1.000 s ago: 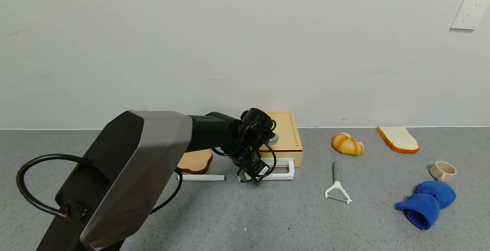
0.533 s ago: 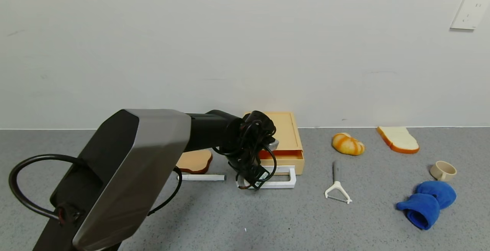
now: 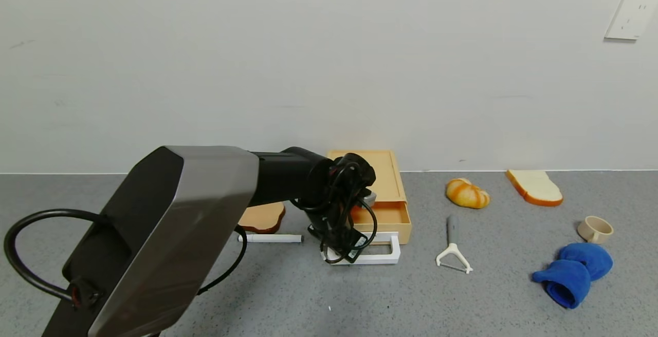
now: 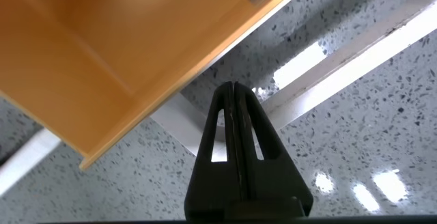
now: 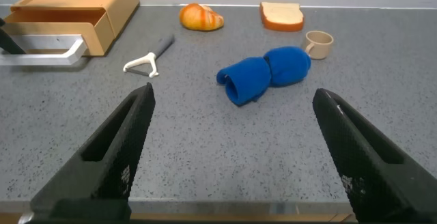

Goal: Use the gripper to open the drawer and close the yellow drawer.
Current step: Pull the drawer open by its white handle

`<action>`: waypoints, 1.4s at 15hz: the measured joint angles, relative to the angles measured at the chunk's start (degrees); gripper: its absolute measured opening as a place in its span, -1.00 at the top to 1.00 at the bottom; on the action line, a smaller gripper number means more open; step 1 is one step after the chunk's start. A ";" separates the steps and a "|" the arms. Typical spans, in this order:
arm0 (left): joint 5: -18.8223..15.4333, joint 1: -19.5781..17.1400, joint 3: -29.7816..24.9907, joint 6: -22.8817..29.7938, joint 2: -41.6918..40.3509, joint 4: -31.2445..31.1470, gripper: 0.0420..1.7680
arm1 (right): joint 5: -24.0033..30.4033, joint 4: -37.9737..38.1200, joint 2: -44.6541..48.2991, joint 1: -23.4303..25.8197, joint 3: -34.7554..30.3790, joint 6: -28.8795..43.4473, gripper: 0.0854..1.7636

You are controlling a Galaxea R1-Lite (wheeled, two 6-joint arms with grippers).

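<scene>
The pale yellow box (image 3: 384, 175) stands by the wall, its drawer (image 3: 393, 220) slid partly out and showing its tan inside. The drawer's white loop handle (image 3: 386, 257) lies on the table in front. My left gripper (image 3: 343, 255), black with looping cables, points down at the handle's left end. In the left wrist view its fingers are pressed together (image 4: 232, 89), the tip inside the handle loop (image 4: 341, 60), just off the drawer front (image 4: 102, 60). My right gripper (image 5: 234, 94) is open and empty, well above the table on the right; it does not show in the head view.
A tan toast slice (image 3: 262, 217) and a white pen (image 3: 272, 238) lie left of the box. To the right lie a peeler (image 3: 452, 255), a bun (image 3: 467, 193), a bread slice (image 3: 534, 187), a cup (image 3: 595, 229) and a blue cloth (image 3: 573, 270).
The left gripper has moved toward me with the handle, and the drawer has slid further out of the box. The other objects have not moved.
</scene>
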State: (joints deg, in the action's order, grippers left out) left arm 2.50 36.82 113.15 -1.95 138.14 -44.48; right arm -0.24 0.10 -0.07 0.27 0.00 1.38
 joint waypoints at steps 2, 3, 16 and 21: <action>0.00 0.55 -0.09 1.95 -0.27 -1.02 0.93 | 0.00 0.00 0.00 0.00 0.00 0.00 -0.92; 0.02 0.80 -0.12 3.05 -0.35 -1.27 0.93 | 0.00 0.00 -0.02 0.00 0.00 0.02 -0.92; 0.30 4.94 -5.60 14.13 -3.41 -4.49 0.93 | 0.00 0.00 0.00 -0.02 0.00 0.02 -0.92; 0.20 6.16 -9.16 16.20 -5.16 -4.49 0.93 | 0.00 0.00 0.00 -0.02 0.00 0.02 -0.92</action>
State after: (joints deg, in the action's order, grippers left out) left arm 2.69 42.97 104.00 14.25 132.99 -48.97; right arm -0.24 0.10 -0.07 0.24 0.00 1.40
